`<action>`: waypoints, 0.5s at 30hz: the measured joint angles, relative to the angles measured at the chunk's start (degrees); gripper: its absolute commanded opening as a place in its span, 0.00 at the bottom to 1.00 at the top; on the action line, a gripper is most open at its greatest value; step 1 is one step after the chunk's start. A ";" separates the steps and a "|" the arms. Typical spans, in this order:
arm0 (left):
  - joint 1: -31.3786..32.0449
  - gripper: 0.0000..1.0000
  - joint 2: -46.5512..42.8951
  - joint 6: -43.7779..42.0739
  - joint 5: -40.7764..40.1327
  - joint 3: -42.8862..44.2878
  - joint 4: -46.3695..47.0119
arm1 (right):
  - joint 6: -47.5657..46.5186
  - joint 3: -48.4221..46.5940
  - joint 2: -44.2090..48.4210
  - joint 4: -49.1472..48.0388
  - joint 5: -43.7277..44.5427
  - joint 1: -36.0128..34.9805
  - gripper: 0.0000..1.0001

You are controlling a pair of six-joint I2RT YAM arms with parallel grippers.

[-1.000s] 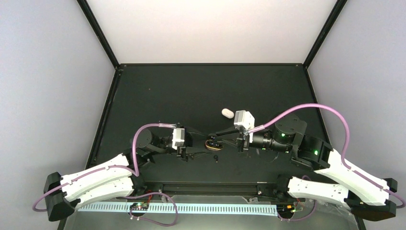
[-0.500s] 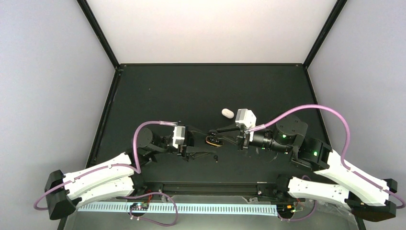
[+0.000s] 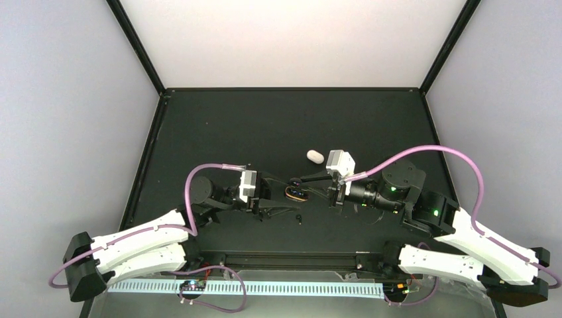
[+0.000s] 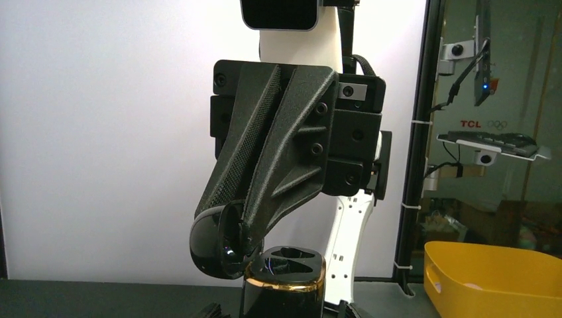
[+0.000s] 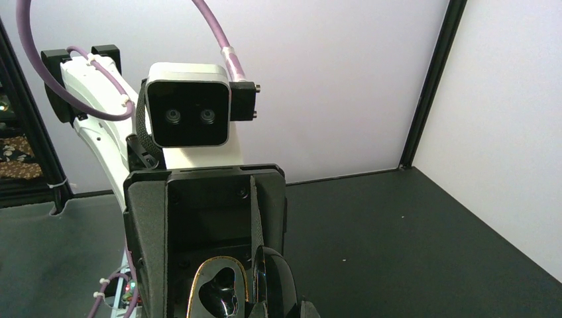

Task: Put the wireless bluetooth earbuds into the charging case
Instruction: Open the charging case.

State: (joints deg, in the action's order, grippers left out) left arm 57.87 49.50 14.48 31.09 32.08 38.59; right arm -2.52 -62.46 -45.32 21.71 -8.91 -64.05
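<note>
Since the glossy charging case point(image 4: 285, 283) looks light, hard, slippery, left end effector point(image 5: 215, 291) clamps its body; right end effector point(image 4: 242, 232) pinches the lid point(image 4: 209, 245). Grip flanks gently.

You can pass over the bare table point(image 3: 219, 126) behind the white charging case point(image 3: 315, 156). At centre, the black gold-rimmed puck point(image 3: 296, 193) and an earbud point(image 3: 299, 218) obstruct.
</note>
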 measured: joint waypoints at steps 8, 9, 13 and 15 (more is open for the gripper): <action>0.00 0.43 0.52 1.38 -0.02 0.02 1.38 | -0.15 0.24 0.00 -0.35 0.07 0.00 0.01; 0.00 0.43 0.52 1.64 -0.04 0.02 1.60 | -0.17 0.24 0.00 -0.35 0.15 0.00 0.01; 0.00 0.43 0.52 2.25 -0.07 0.04 2.03 | -0.46 0.24 0.00 -0.33 0.90 0.00 0.01; 0.00 0.41 0.52 2.32 -0.11 0.04 2.05 | -0.66 0.24 0.00 -0.33 1.11 0.00 0.01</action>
State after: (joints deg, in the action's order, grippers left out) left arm 57.87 50.02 16.80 30.98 32.12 40.64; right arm -3.18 -62.22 -45.32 21.39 -7.79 -64.05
